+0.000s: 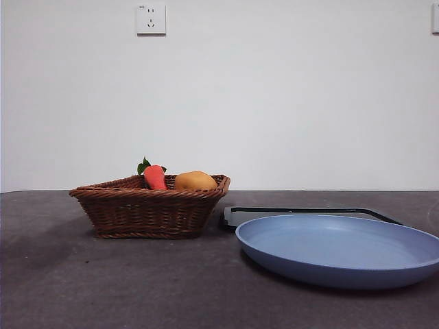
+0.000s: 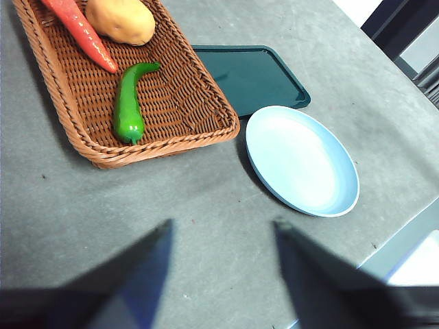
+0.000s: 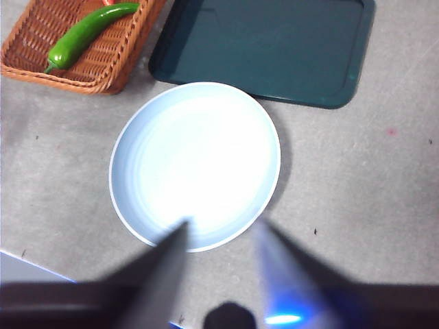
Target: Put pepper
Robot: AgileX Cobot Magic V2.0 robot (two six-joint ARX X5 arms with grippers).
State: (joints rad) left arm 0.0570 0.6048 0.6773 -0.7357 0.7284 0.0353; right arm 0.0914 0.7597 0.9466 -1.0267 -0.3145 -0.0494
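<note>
The slim glossy green pepper (image 2: pixel 128 104) lies in the brown wicker basket (image 2: pixel 62 103) beside a red-orange carrot (image 2: pixel 82 31). The left gripper (image 2: pixel 219 236), spread and empty, should descend across the pepper's middle; the right gripper (image 3: pixel 219 236) waits, also spread and empty.

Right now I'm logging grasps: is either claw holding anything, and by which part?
Nothing is held. The left claw and right claw are both open above the table, and the pepper lies untouched in the basket.
</note>
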